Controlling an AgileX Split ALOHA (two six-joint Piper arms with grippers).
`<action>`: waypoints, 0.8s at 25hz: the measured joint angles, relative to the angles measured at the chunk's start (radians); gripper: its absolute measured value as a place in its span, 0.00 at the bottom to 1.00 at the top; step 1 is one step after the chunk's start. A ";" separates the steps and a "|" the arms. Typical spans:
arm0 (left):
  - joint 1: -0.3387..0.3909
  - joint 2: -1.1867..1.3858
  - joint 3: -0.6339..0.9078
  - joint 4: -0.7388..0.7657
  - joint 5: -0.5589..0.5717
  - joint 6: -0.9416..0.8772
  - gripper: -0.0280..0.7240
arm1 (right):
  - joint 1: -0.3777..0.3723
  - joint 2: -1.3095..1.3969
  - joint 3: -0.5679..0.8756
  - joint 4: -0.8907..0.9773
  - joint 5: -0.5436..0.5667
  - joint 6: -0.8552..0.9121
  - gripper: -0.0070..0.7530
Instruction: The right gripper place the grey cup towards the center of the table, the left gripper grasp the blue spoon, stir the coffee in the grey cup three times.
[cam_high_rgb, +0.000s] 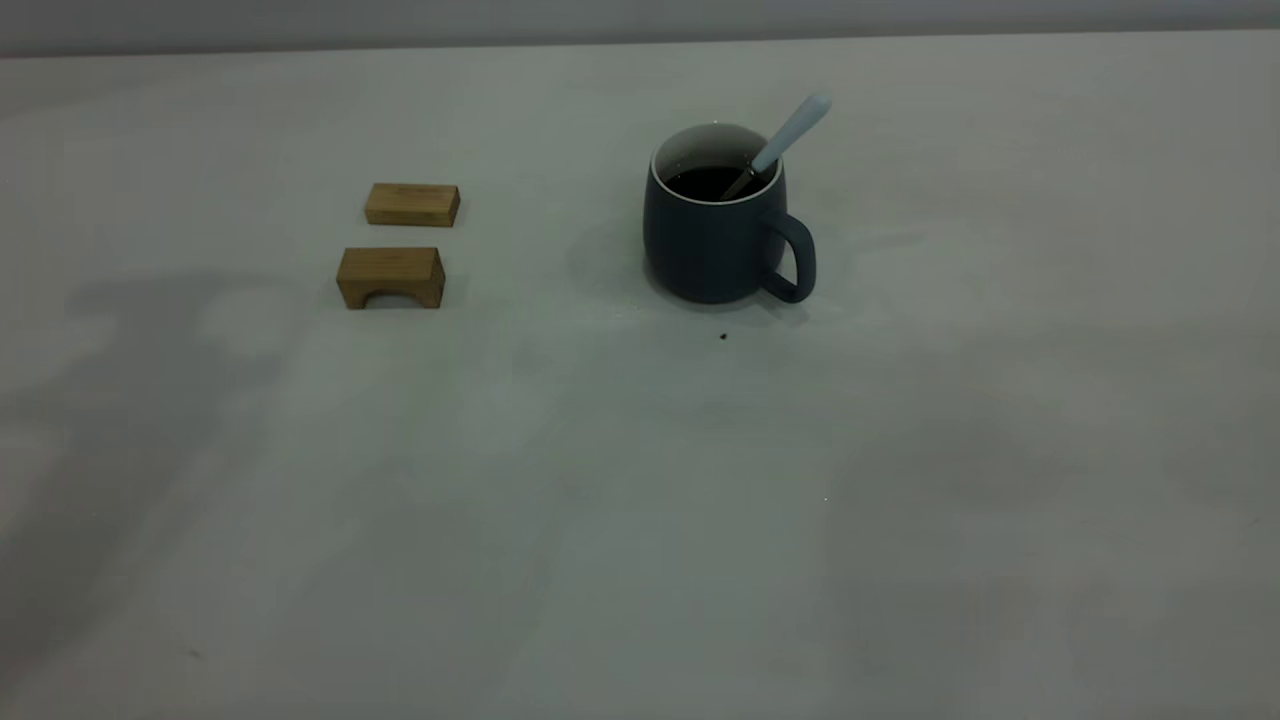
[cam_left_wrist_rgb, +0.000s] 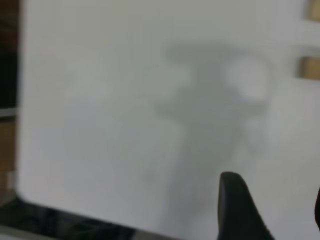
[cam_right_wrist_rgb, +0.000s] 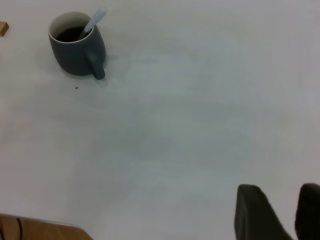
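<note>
Pale grey-white counter (cam_high_rgb: 640, 520) under soft light, crossed by faint shadows; plain grey wall (cam_high_rgb: 640, 20) behind.

Each pincer (cam_left_wrist_rgb: 270, 210) (cam_right_wrist_rgb: 280, 212) shows thick, rounded, matte black fingers (cam_right_wrist_rgb: 255, 212).

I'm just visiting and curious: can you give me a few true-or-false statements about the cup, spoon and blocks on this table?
1. The blue spoon stands in the grey cup. True.
2. The cup is empty. False: it holds dark coffee.
3. A gripper is holding the spoon. False: nothing touches it.
4. Two wooden blocks lie on the table, apart from the cup. True.
5. The cup lies on its side. False: it stands upright.
</note>
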 joint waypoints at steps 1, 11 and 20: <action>0.000 -0.034 0.042 0.017 0.000 0.001 0.63 | 0.000 0.000 0.000 0.000 0.000 0.000 0.32; 0.000 -0.402 0.376 -0.042 0.000 0.128 0.63 | 0.000 0.000 0.000 0.000 0.000 0.000 0.32; 0.121 -0.940 0.655 -0.213 0.000 0.283 0.63 | 0.000 0.000 0.000 0.000 0.000 0.001 0.32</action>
